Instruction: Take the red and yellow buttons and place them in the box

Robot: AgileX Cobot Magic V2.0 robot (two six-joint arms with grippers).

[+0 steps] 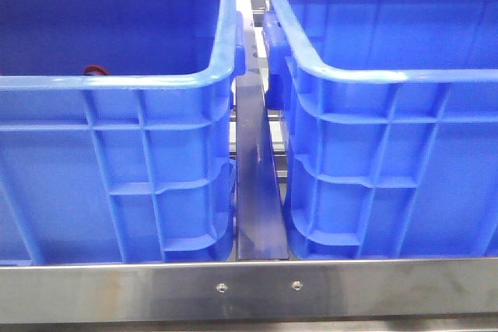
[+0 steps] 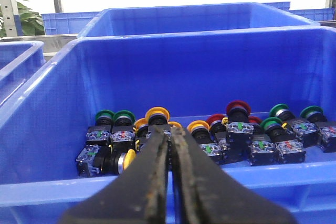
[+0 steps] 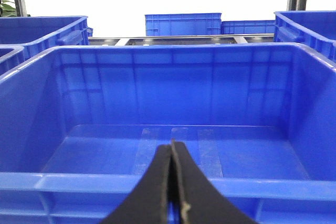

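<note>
Two big blue crates stand side by side: the left crate (image 1: 117,83) and the right crate (image 1: 389,75). The left wrist view looks into a crate (image 2: 42,98) holding several push buttons: yellow ones (image 2: 157,114), red ones (image 2: 238,107) and green ones (image 2: 104,115) on black-and-grey bodies. My left gripper (image 2: 171,132) is shut and empty, in front of that crate's near rim. My right gripper (image 3: 172,145) is shut and empty in front of an empty crate (image 3: 173,56). A red edge (image 1: 93,70) peeks above the left crate's rim. No gripper shows in the front view.
A steel rail (image 1: 249,289) runs along the front edge. A dark divider (image 1: 255,184) fills the narrow gap between the crates. More blue crates (image 3: 184,24) stand on racks behind. Faint bands show in the empty crate's floor.
</note>
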